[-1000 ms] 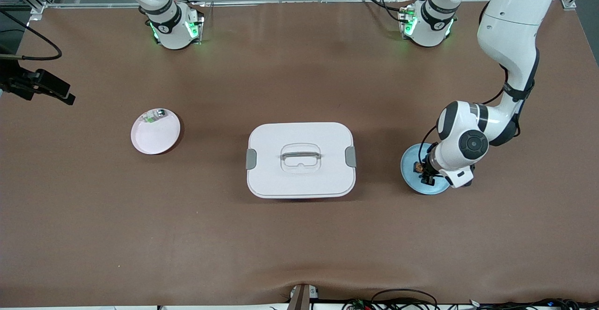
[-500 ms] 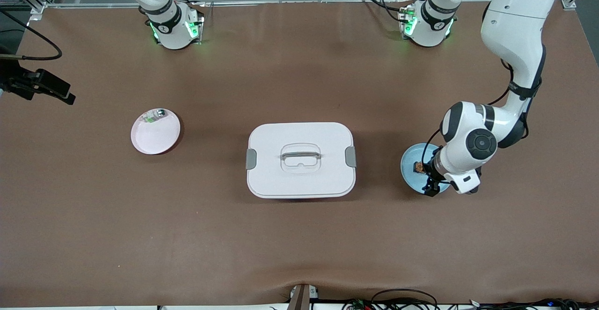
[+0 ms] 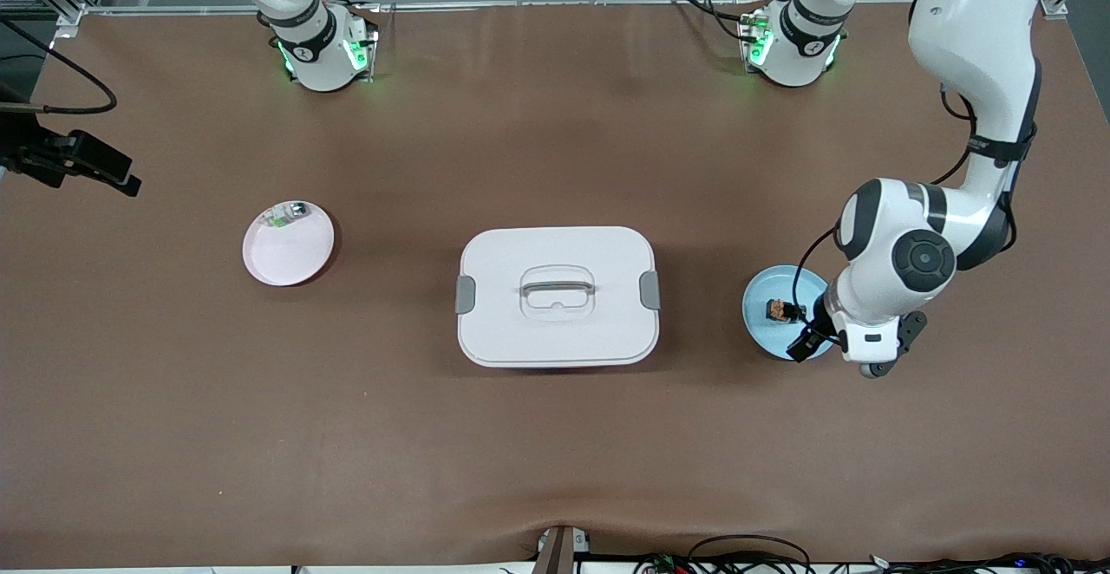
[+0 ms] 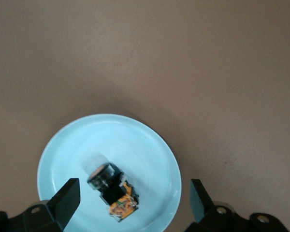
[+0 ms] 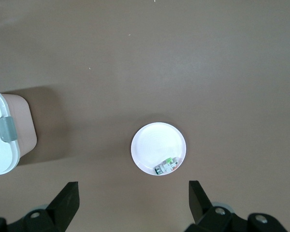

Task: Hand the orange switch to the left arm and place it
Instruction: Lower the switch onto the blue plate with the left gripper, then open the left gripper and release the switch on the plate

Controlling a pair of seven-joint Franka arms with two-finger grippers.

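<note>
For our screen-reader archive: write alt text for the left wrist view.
The orange switch lies on its side in a round blue plate on the brown table. The left pincer hangs open above it, one finger at each side of the plate, touching nothing.

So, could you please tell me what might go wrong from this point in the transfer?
1. The orange switch lies loose on its side in the blue plate; it might roll or shift.
2. The left gripper, jaws open, hangs low at the plate's rim and could clip it while moving.
3. The box sits between the blue plate and the pink plate; a low crossing could strike it. The right gripper, open, waits high over the pink plate.
</note>
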